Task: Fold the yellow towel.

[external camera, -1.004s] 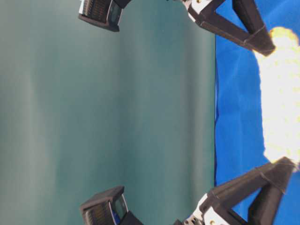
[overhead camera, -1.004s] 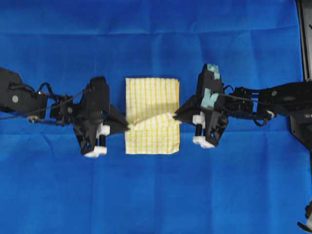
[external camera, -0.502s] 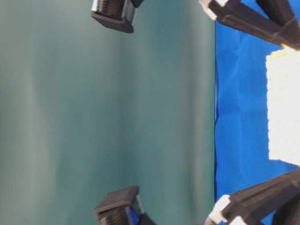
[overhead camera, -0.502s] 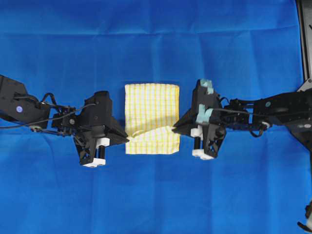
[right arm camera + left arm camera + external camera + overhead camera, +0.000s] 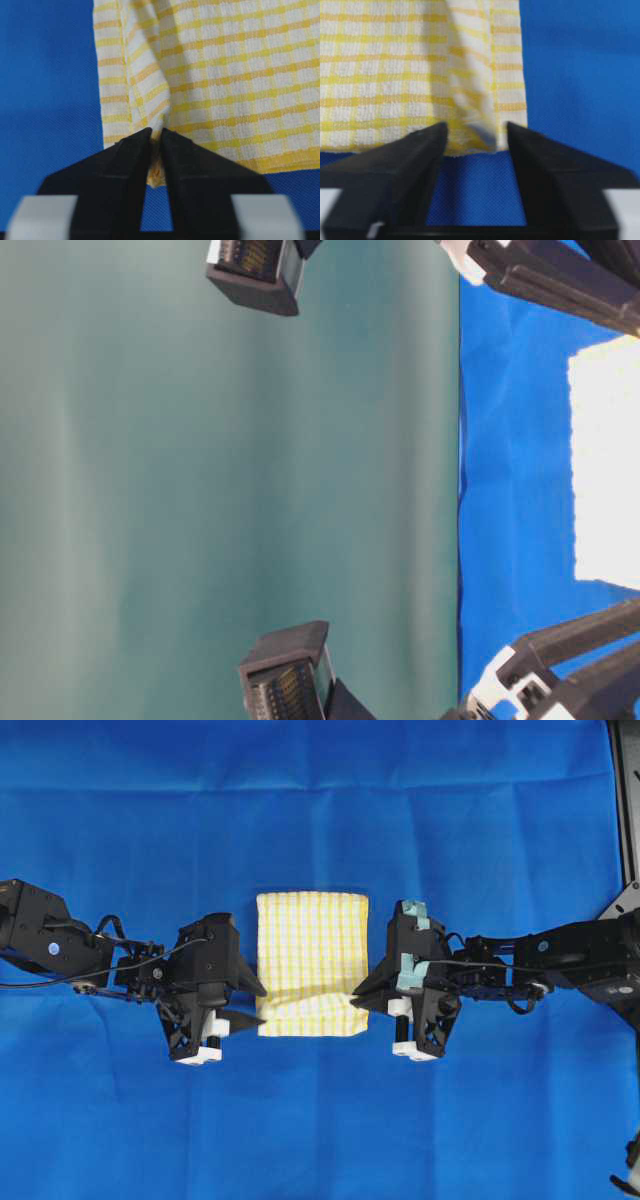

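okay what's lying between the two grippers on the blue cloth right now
In the overhead view, only the folded yellow-checked white towel lies between the left gripper and the right gripper, on the plain blue cloth.

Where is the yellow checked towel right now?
In the overhead view, the thin yellow-and-white checked towel lies folded in the middle of the big blue cloth, between the left pincer and the right pincer.
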`<state>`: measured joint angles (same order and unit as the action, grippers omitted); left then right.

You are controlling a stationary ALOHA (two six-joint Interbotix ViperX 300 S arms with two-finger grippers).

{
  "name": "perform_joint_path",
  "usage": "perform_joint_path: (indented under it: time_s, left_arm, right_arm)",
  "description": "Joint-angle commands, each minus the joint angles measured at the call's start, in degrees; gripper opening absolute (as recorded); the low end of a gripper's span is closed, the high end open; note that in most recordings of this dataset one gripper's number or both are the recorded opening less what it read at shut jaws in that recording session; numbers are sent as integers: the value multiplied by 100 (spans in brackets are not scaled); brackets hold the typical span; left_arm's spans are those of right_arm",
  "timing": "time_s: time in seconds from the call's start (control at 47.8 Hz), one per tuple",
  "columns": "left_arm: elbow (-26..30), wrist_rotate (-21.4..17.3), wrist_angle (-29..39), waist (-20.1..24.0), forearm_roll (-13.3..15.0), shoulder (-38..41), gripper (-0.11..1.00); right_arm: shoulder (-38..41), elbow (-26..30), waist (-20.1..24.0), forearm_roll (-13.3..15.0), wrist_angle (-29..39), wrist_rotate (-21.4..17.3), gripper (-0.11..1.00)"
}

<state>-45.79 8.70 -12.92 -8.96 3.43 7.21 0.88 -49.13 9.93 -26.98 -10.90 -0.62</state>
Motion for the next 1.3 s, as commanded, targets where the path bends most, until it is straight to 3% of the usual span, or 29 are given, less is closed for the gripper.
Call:
perform_joint_path:
  time_s: [0.0,0.063,0.146,0.209,0.356,0.732,1.025,1.276]
  left_arm:
    - [44,-18,141,-18,0,-299,53]
    - [35,-35,378,-26,-18,-527,61]
    - [0,-44,694,-26,-26,-853,60]
    - [-70,-44,870,-26,-26,-1143,59]
    - [-413,-44,993,-26,-35,-1925,59]
    - [-1802,-62,650,35,-79,-4228,59]
    - [-2470,-835,615,220,-88,-5616,59]
    - [-3067,-923,615,527,-88,-6407,59]
  right_arm:
    - [-88,149,26,-9,26,9,24]
    - [-149,167,35,0,88,53,45]
    - [-387,149,26,97,220,88,69]
    - [-606,97,26,185,281,123,80]
    - [-1310,-149,-18,272,369,246,72]
    - [-3937,-1336,-299,316,765,694,72]
    - [-5344,-1863,-747,527,1468,870,72]
    - [-6135,-2593,-940,563,1406,870,72]
